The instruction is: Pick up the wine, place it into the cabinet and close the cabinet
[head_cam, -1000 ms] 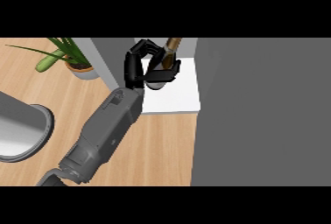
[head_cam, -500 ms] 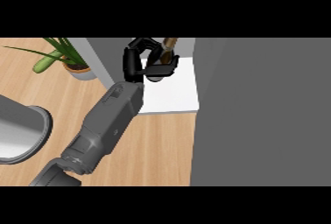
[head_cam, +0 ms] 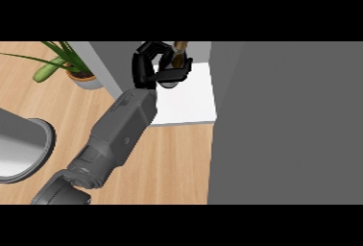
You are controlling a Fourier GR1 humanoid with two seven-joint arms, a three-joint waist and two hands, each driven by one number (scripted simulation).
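The wine bottle [head_cam: 180, 49] shows only as a brown neck and a dark body between black fingers. My left hand [head_cam: 151, 66] is shut on it, curled round its body and hiding most of it. Hand and bottle are over the back of the cabinet's white floor [head_cam: 191, 103], at the top middle of the head view. My grey forearm [head_cam: 120, 134] runs up to it from the lower left. The cabinet's grey door [head_cam: 284, 125] fills the right side and stands open. My right hand does not show.
A potted plant [head_cam: 71, 67] stands on the wooden counter [head_cam: 170, 163] just left of the cabinet's grey side wall [head_cam: 110, 60]. A large grey round vessel [head_cam: 21, 149] sits at the left edge.
My left hand has carried the bottle a little farther back and to the left inside the cabinet, and the forearm followed it.
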